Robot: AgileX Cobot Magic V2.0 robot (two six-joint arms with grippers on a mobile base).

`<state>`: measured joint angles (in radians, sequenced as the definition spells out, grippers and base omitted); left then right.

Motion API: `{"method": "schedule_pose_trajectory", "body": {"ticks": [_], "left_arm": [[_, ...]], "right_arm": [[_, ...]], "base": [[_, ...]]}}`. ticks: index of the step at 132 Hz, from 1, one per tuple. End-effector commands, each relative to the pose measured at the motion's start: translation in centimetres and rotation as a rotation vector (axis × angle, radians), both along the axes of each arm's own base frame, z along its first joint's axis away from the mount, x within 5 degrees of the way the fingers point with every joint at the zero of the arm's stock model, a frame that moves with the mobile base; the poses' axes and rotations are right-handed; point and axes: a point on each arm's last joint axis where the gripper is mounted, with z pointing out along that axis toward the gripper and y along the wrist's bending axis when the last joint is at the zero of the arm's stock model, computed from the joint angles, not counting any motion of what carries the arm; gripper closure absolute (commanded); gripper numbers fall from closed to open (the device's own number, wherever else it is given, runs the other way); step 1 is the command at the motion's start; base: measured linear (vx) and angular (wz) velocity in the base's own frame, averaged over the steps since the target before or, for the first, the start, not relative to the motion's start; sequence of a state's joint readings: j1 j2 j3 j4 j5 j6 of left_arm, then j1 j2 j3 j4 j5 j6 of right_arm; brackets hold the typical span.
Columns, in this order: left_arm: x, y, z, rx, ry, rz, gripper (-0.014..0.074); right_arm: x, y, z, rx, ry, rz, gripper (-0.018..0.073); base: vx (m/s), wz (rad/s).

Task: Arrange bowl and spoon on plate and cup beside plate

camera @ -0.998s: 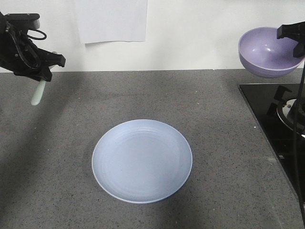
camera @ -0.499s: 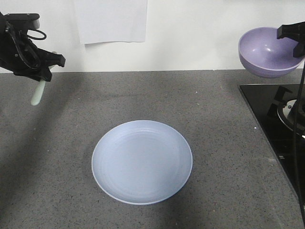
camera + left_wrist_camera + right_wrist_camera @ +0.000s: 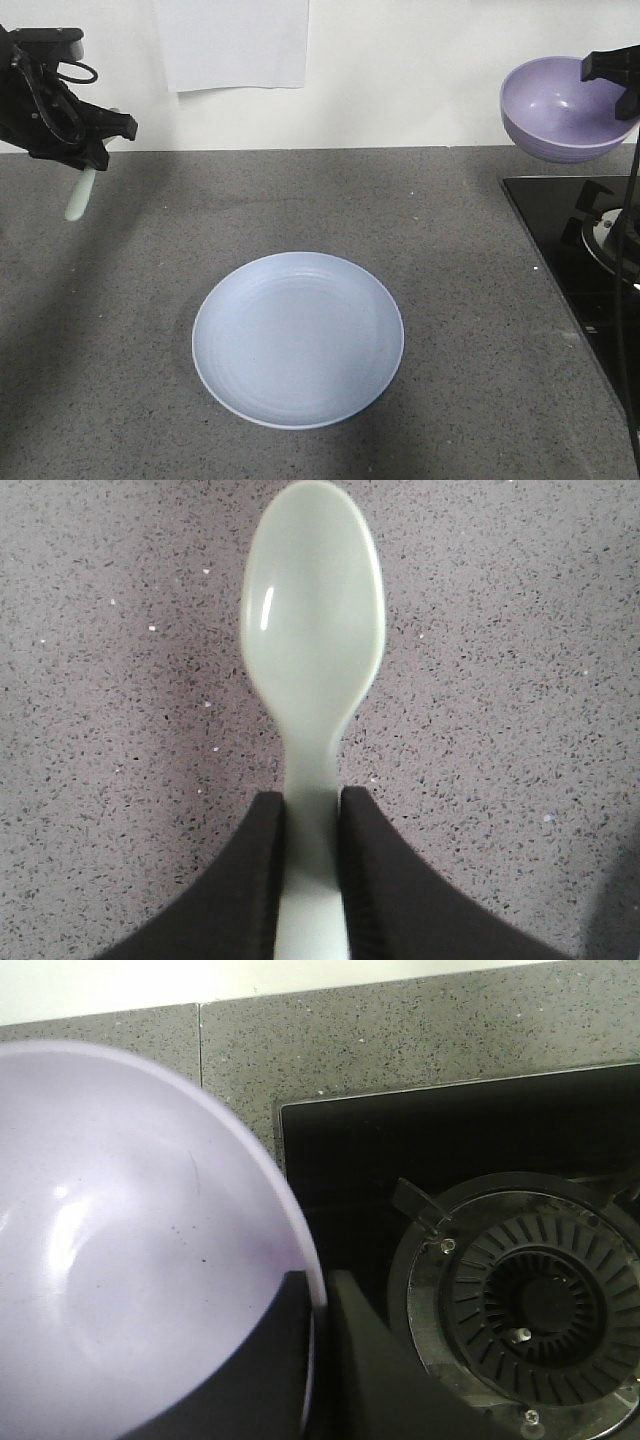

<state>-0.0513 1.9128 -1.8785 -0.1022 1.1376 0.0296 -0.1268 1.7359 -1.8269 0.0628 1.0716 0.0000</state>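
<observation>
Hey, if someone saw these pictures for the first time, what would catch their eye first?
The pale blue plate lies bare in the middle of the grey counter. At upper right, the right end effector holds the lavender bowl by its rim in the air, near the black stove. At upper left, the left end effector pinches the mint-green spoon by its handle, scoop end up.
</observation>
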Motion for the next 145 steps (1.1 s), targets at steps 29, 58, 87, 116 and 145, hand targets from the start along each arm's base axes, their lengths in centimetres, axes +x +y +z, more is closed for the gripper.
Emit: {"method": "schedule_pose_trajectory", "body": {"ticks": [29, 58, 87, 116, 145], "left_arm": [[-0.90, -0.21, 3.39, -0.022, -0.123, 0.001, 0.0603], [-0.90, -0.21, 3.39, -0.022, -0.123, 0.001, 0.0603], [-0.90, -0.21, 3.39, -0.022, -0.123, 0.001, 0.0603], [-0.90, -0.21, 3.39, -0.022, -0.123, 0.001, 0.0603], [-0.90, -0.21, 3.39, -0.022, -0.123, 0.001, 0.0603]], "right_arm": [[-1.09, 0.04, 3.24, -0.025, -0.138, 0.003, 0.0566], [-1.09, 0.04, 3.24, -0.025, -0.138, 0.003, 0.0566], [-1.09, 0.04, 3.24, -0.025, -0.138, 0.003, 0.0566], [-1.09, 0.04, 3.24, -0.025, -0.138, 0.003, 0.0566], [-1.09, 0.04, 3.24, -0.025, -0.138, 0.003, 0.0566]], "base": [[0.00, 0.00], [0.00, 0.00], [0.00, 0.00], [0.00, 0.00], [0.00, 0.00]]}}
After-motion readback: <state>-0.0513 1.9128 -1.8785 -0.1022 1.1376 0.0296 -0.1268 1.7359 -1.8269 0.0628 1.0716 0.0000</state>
